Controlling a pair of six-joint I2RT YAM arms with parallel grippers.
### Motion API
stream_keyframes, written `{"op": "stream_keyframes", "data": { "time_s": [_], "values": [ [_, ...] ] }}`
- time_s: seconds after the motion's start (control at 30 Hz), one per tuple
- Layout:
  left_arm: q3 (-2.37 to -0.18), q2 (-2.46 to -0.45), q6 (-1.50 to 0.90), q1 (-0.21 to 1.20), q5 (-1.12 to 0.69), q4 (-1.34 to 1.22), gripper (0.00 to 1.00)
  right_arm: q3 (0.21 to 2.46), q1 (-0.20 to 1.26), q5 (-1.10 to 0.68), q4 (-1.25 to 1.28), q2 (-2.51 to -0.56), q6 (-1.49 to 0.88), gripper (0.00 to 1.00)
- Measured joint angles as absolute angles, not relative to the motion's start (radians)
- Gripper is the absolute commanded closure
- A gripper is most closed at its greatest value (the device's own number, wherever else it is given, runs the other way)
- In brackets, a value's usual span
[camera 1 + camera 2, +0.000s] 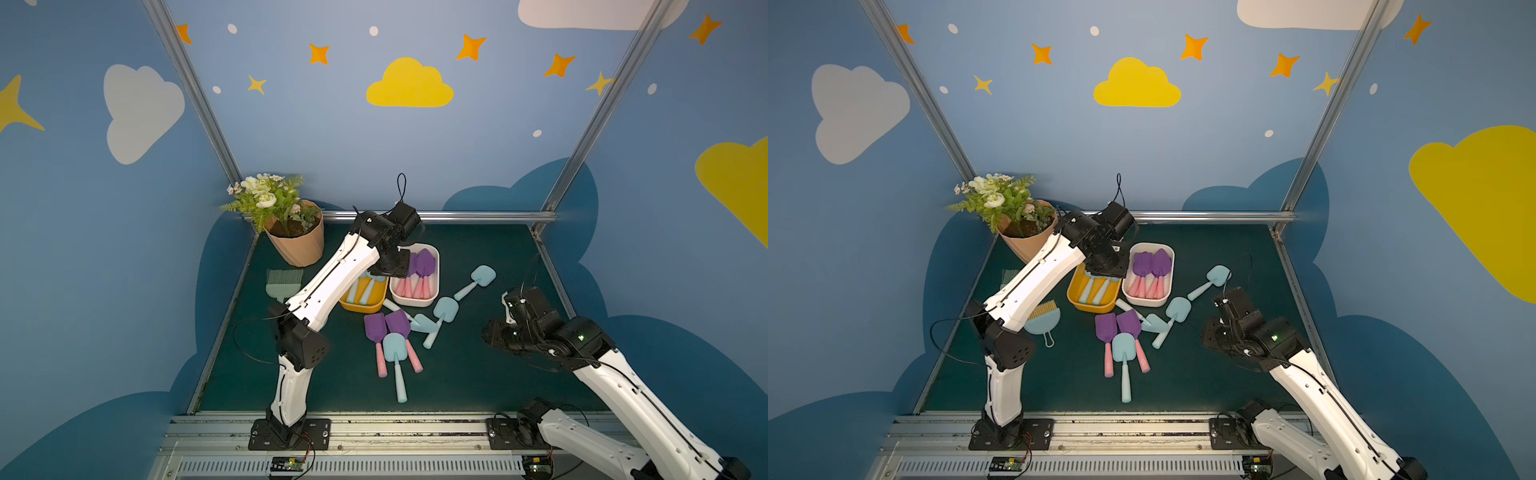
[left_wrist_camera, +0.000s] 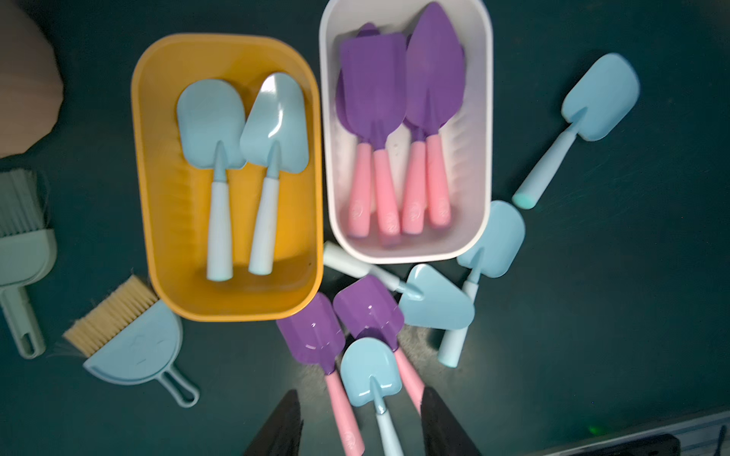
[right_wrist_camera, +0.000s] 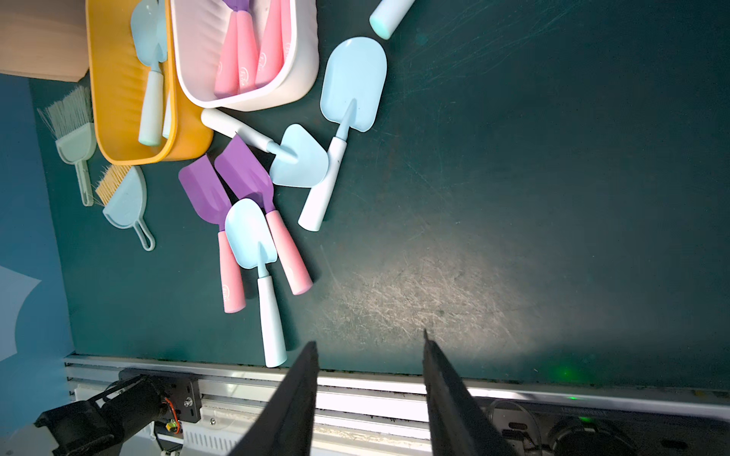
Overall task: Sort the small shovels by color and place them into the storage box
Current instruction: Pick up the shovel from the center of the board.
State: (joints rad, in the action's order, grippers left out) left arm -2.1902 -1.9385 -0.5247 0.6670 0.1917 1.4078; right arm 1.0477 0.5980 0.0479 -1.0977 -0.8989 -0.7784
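Left claw (image 2: pixel 361 391) and right claw (image 3: pixel 370 338) hang released, empty. Best pinch the top blue shovel (image 2: pixel 369 371) by its handle, lifting straight off the purple shovels (image 2: pixel 312 335).

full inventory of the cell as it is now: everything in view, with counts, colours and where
yellow-orange tub: 1, yellow-orange, mid-table
white tub: 1, white, right beside the yellow-orange tub
boxed blue shovels: 2, pale blue, in yellow-orange tub
boxed purple shovels: 4 by handle count, purple with pink handles, in white tub
loose blue shovels: 4, pale blue, on table near tubs
loose purple shovels: 2, purple/pink, on table, one blue shovel lying over them
flowerpot: 1, peach, far corner, left arm's side
brush: 1, grey-green, near flowerpot
dustpan: 1, light blue, tan bristles on it, beside yellow-orange tub
table: 1, dark green
left gripper: open, empty, above tubs
right gripper: open, empty, over bare table
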Motion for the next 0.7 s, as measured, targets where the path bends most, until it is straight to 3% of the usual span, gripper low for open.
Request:
{"op": "stream_keyframes", "data": {
  "time_s": [0.43,0.7],
  "values": [
    [-1.525,-1.427,-0.636,0.655,0.272,1.277,0.58,1.063,0.598,0.052,-1.118,-0.922,-0.796,0.55],
    [-1.285,-1.237,-0.704,0.638,0.262,1.254,0.54,1.063,0.598,0.046,-1.118,-0.957,-0.821,0.55]
  ]
}}
